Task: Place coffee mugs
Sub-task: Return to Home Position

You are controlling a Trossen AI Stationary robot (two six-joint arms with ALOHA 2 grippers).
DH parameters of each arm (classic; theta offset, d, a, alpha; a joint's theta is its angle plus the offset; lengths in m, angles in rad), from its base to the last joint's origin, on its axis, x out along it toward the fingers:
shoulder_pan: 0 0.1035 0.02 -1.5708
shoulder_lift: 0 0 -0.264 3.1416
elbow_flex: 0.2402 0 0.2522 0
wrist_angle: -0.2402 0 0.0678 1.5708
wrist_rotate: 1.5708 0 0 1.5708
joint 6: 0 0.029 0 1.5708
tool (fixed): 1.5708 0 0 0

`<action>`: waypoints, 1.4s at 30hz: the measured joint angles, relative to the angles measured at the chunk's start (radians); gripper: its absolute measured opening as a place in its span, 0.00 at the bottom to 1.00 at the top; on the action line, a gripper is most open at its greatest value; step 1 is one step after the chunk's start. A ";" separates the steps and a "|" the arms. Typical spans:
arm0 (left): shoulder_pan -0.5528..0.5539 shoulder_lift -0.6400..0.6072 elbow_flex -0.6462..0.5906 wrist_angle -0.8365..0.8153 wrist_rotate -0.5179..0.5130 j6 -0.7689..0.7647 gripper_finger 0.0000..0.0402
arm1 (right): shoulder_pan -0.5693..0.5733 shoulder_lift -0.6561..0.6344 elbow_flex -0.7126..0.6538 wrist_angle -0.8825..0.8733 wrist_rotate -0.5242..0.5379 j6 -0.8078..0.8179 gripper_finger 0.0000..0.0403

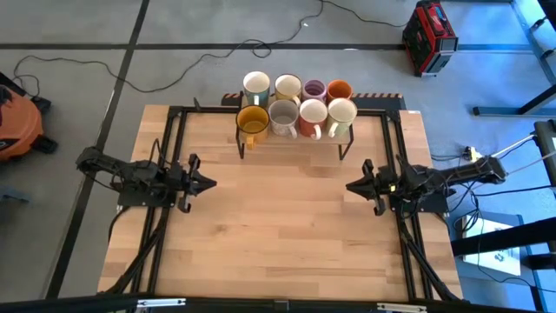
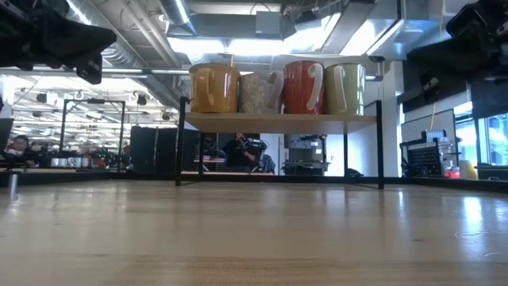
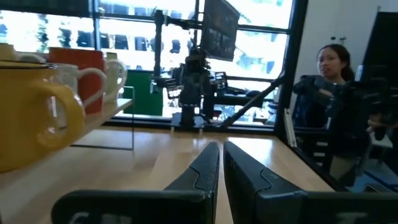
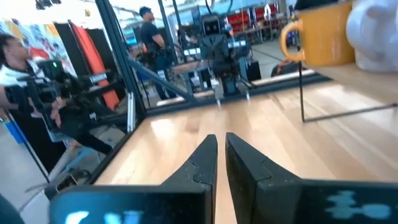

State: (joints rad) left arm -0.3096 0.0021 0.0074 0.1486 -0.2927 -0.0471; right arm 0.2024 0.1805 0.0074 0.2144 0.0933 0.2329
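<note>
Pale wooden table top on grey concrete floor; busy workshop beyond. Upper centre of high and low views: black metal-framed shelf carrying two rows of four small handled ceramic coffee mugs. Front row, left to right: mustard-yellow mug, grey speckled mug, red-orange mug with white inside, cream mug. Left gripper mid-left, right gripper mid-right, both closed on nothing, well apart from shelf. For homing, judged best: fingers shut, arms level, wide of mug handles. Back row hidden in low view; wrist views crop mugs at frame edges.
</note>
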 joint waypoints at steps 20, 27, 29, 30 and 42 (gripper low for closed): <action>0.000 0.001 0.000 -0.002 -0.036 -0.011 0.05 | 0.000 -0.170 0.001 -0.176 0.020 0.003 0.06; 0.000 0.001 0.000 -0.002 -0.036 -0.012 0.05 | 0.000 -0.170 0.001 -0.177 0.020 0.003 0.06; 0.000 0.001 0.000 -0.002 -0.036 -0.012 0.05 | 0.000 -0.170 0.001 -0.177 0.021 0.004 0.06; 0.000 0.001 0.000 -0.002 -0.036 -0.012 0.05 | 0.000 -0.170 0.001 -0.177 0.021 0.004 0.06; 0.000 0.001 0.000 -0.002 -0.036 -0.013 0.05 | 0.000 -0.170 0.001 -0.178 0.021 0.005 0.06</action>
State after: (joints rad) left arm -0.3096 0.0032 0.0074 0.1471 -0.3286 -0.0597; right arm 0.2024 0.0105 0.0082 0.0364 0.1143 0.2379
